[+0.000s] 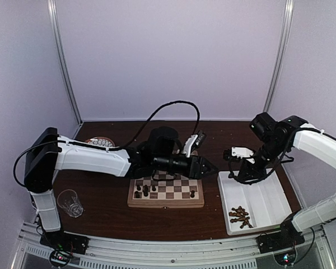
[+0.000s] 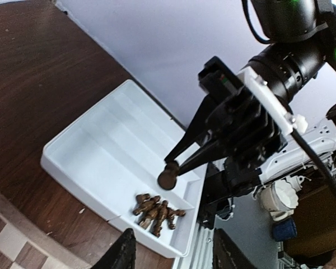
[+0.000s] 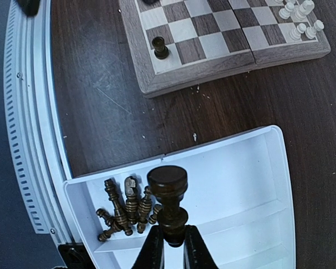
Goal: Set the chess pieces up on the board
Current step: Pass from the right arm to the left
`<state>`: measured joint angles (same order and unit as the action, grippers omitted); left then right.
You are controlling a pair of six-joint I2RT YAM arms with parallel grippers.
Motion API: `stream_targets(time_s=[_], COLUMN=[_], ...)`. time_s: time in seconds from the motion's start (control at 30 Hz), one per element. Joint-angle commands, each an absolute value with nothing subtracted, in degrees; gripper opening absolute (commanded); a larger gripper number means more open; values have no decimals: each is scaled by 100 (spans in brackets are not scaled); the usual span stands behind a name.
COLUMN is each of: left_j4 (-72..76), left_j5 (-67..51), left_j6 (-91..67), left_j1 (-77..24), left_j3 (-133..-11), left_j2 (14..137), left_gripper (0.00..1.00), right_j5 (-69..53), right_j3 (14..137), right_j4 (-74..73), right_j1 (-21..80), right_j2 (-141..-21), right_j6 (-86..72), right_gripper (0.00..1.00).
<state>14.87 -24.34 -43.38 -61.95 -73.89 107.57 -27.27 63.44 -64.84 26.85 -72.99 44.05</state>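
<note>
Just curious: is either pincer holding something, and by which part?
Right pincer grips a dark chess piece by its narrow end; left pincer holds nothing.

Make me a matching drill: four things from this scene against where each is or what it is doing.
1 right claw
2 heap of dark pieces
3 glass
4 white pieces

A on the board
B in the tray
C on the table beside the left arm
D shut on one dark piece

Pairs: 1-D, 2-B, 3-C, 4-A.
</note>
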Motion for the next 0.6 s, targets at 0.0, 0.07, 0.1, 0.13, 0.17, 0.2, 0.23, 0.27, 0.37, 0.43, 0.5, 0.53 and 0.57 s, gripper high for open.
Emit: stream_targets(time_s=[0.0, 0.07, 0.1, 0.13, 0.17, 0.2, 0.23, 0.27, 0.37, 0.43, 0.5, 0.53, 0.57], left_j4=[2403, 2324, 2321, 2327, 2319, 2287, 2252, 2217, 2134, 2199, 2292, 2330, 2345], left_j5=[-2967, -3038, -3049, -3045, -3042, -3053, -3078, -3099, -3174, -3240, -3334, -3376, -3416], left_j6=[-4952, -5135, -5194, -5260, -5308, -5333, -5350, -5367, -5424, -5490, -5584, -5620, -5667], left_j1=[-6293, -6297, -6301, -6306, -6318, -6333, -6344, -6364, -6402, -6408, -6412, -6414, -6414], left_j3=[-7789, -7969, -8033, -8076, -8126, -8193, -8264, -8338, -8530, -8582, -8623, -8649, -8679], left_j2=[11159, 11363, 11438, 11488, 11541, 11601, 11651, 11711, 11852, 11929, 11994, 12016, 12057], left_gripper=[48, 48, 48, 49, 54, 55, 55, 54, 51, 46, 40, 38, 36], right_j5=[-3083, -3141, -3188, -3252, -3305, -3341, -3366, -3366, -3381, -3392, -3395, -3390, -3385], right_j3=[6581, 6639, 6667, 6692, 6729, 6755, 6777, 6795, 6820, 6814, 6803, 6791, 6786], right_j4=[-6875, -6880, -6891, -6895, -6901, -6902, -6905, -6899, -6877, -6844, -6824, -6814, -6796], right_j1=[2824, 2857, 2876, 2894, 2906, 2924, 2945, 2952, 2983, 2996, 3018, 3030, 3032], right_j2=[-7304, -7304, -7299, -7291, -7285, -7266, -7254, -7239, -7195, -7175, -7172, -7172, -7172], right_j6=[4104, 4065, 4035, 4008, 3975, 3947, 3913, 3885, 3826, 3800, 3773, 3760, 3747], right_gripper=[9, 9, 9, 9, 9, 9, 9, 9, 9, 9, 10, 10, 10])
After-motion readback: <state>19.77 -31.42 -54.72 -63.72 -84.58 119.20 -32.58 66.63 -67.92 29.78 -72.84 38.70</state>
